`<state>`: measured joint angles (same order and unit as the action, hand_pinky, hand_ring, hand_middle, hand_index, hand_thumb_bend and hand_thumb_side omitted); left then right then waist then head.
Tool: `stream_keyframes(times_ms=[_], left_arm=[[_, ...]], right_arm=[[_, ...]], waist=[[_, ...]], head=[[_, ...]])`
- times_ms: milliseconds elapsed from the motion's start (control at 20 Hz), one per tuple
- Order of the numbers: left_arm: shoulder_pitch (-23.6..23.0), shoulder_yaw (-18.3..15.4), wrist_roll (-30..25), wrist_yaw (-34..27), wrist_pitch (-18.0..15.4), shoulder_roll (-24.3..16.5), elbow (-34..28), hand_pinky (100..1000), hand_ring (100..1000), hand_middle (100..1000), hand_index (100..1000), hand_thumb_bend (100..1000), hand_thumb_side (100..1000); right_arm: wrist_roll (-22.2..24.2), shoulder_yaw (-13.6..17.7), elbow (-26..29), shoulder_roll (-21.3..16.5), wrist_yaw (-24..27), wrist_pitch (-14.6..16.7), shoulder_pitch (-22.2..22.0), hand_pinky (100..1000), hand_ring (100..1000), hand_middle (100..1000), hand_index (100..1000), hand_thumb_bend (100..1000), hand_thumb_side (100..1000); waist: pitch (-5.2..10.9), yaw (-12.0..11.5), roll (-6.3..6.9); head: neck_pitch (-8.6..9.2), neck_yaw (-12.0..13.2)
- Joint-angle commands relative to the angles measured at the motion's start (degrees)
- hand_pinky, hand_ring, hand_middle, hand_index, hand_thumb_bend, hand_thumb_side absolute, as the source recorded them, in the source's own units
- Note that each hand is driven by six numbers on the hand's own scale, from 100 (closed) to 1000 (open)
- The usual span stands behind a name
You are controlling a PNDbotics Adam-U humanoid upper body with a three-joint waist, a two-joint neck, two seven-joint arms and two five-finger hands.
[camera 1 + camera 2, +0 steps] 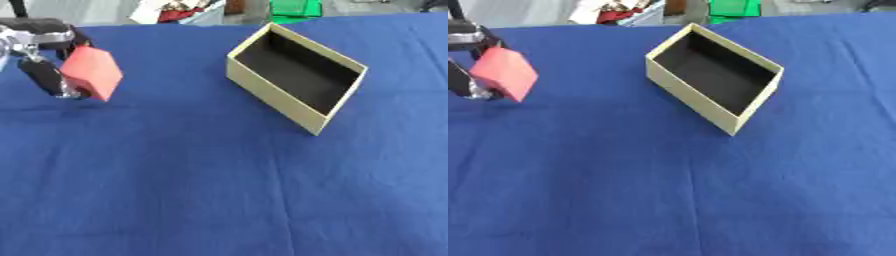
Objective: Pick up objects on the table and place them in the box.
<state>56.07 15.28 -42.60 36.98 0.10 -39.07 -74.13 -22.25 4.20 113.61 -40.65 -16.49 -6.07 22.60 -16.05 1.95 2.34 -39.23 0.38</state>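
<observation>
At the far left, the left hand (39,55) has its fingers (44,77) clenched around a red block (90,72), holding it tilted well above the blue cloth (219,190) that covers the counter. The box (289,102), cream outside and dark inside, sits open on the cloth to the right of the block, well apart from it and turned at an angle. The right hand shows in neither view.

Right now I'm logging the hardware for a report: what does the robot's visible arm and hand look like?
Only the left hand shows, at the upper left. Its fingers are black and rounded; behind them sit shiny silver metal joint parts. No cables or markings can be made out. The right hand is out of view.
</observation>
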Motion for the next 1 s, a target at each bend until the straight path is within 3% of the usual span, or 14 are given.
stream_keyframes(times_ms=[50,150,200,450,1000], left_arm=[[2.9,-0.9,-0.1,-1.4,1.2,1.6,-1.1,681,646,591,693,184,100],[4.3,-0.9,-0.1,-1.8,1.7,3.4,-0.7,680,646,594,696,148,141],[5.1,-0.9,-0.1,-1.8,1.9,4.4,-0.5,680,646,593,696,157,100],[8.3,-1.1,0.4,-1.5,2.1,9.0,0.3,673,644,593,698,100,100],[12.8,-2.5,5.9,0.5,5.1,16.7,3.9,661,643,602,709,100,118]], right_arm=[[0.0,0.5,0.4,-1.3,0.3,0.2,0.5,820,788,786,838,100,943],[0.1,0.4,0.5,-1.2,0.3,0.2,0.6,820,788,786,838,100,945],[0.1,0.4,0.5,-1.2,0.4,0.3,0.7,820,788,786,838,100,942],[0.4,0.1,0.5,-1.0,0.5,0.4,1.3,820,788,786,838,100,943],[1.3,-0.8,1.0,-0.2,0.9,0.8,4.0,820,788,787,838,100,943]], waist=[[1.44,0.2,-0.14],[1.53,0.4,-0.12],[1.57,0.5,-0.08],[1.67,1.3,0.21],[0.63,5.0,0.95]], head=[[0.27,-0.1],[0.39,0.0],[0.44,0.1],[1.01,0.7],[3.33,3.9]])
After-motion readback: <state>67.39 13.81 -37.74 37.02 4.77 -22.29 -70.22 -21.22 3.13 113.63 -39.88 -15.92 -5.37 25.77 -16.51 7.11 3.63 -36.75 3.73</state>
